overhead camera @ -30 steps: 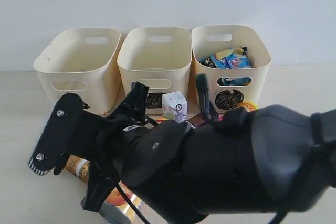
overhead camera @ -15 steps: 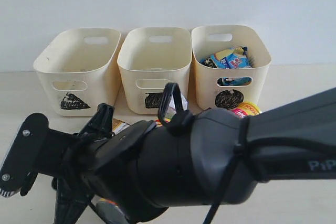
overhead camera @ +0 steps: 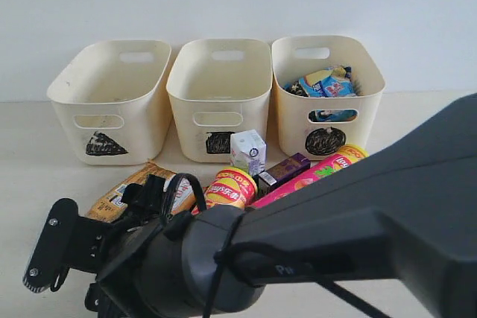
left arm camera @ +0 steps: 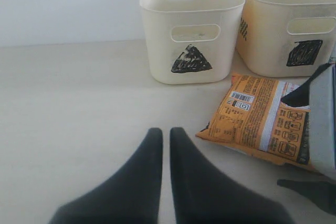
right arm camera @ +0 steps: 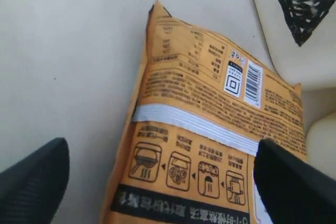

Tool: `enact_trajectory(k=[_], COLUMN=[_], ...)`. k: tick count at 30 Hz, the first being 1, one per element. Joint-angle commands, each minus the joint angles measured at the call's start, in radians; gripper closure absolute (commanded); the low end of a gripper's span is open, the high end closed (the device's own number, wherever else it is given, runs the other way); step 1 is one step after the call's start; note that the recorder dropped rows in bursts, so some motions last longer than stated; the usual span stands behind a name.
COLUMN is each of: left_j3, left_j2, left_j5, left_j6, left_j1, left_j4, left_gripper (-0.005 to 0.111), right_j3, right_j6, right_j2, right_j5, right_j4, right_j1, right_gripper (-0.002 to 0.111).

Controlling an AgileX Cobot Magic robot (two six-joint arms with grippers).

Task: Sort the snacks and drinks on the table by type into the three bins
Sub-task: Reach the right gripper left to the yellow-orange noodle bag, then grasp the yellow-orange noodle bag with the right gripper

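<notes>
The orange-brown bag (right arm camera: 205,129) lies flat on the table (left arm camera: 79,103), and my right gripper (right arm camera: 160,156) is open just above it, one finger on each side. My left gripper (left arm camera: 161,132) is shut and empty, well above bare table beside the same orange-brown bag (left arm camera: 260,119). In the exterior view, the yellow tube (overhead camera: 231,188) and the pink tube (overhead camera: 313,175) lie in front of the bins. The white carton (overhead camera: 248,151) and the purple carton (overhead camera: 283,171) are next to them. The blue-black bag (overhead camera: 328,83) sits in the circle bin (overhead camera: 328,121).
The triangle bin (overhead camera: 112,98) and the square bin (overhead camera: 220,94) stand in a row with the circle bin against the white wall. My right arm (overhead camera: 313,251) fills the lower exterior view. The triangle bin (left arm camera: 191,30) stands just beyond the orange bag.
The big black arm has sunk lower in the exterior view, uncovering the tubes, both cartons and the orange-brown bag that it hid before.
</notes>
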Motion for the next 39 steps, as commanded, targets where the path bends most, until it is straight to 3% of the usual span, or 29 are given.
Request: enact_trajectory(k=[1,11,21,28,33,39], left_j3=[0.004,0.004,0.004,0.004,0.004,0.004], left_j2=[-0.008,-0.008,-0.008,-0.008,-0.008,-0.008], left_j5=[-0.007,-0.007,-0.007,-0.007,-0.007,-0.007], left_j6=[0.001,0.001,0.001,0.001,0.001,0.001], left_j1=[0.003,0.003,0.003,0.003,0.003,0.003], left_j4=[-0.008,-0.008,-0.008,-0.008,-0.008,-0.008], left_gripper=[0.102,0.102,0.102,0.102,0.102,0.102], right_j3=[-0.008,-0.008,-0.021,-0.068,-0.068,-0.068], right_j6=[0.006,0.006,0.074,0.074,0.072,0.057], right_j2=[0.025,0.065,0.107,0.136,0.136,0.096], right_j5=[-0.024,-0.043,-0.040,-0.034,-0.036,-0.038], right_j4=[-0.019,-0.045,-0.206,-0.204,-0.196,-0.196], right_j1=[-0.001,-0.044,-0.051,-0.051,-0.051,-0.019], right_gripper=[0.022,0.022,0.026,0.057,0.108,0.108])
